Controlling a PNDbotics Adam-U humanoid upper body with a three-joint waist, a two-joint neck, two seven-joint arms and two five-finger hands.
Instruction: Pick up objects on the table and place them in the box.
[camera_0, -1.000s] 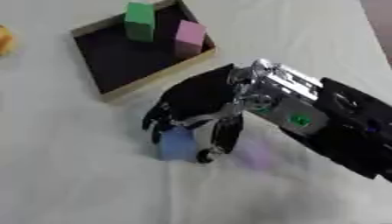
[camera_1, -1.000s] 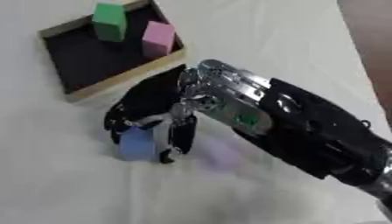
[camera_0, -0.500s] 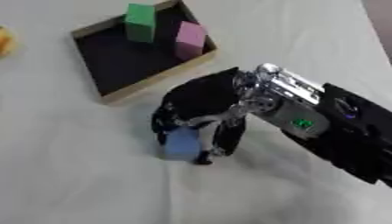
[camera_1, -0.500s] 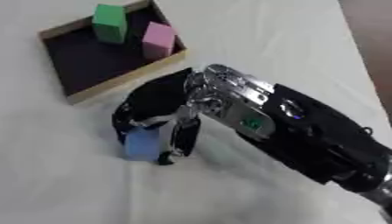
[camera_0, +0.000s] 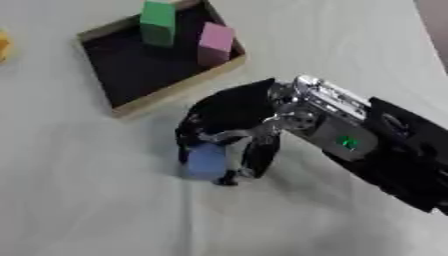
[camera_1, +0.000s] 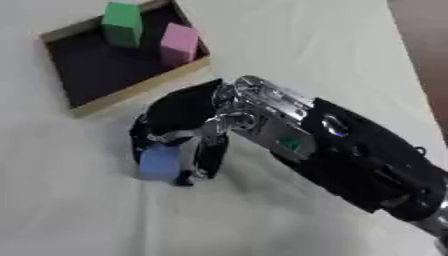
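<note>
Our right hand (camera_0: 229, 131) curls around a blue block (camera_0: 206, 161) on the white desk (camera_0: 79, 200), just short of the wooden box (camera_0: 179, 86) — a green block (camera_0: 158, 18) and a pink block (camera_0: 214, 43) already inside. We should lift clear of the near rim before releasing.

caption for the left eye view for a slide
Right hand curled round a blue block on the white table, beside the box holding a green block and a pink block.
</note>
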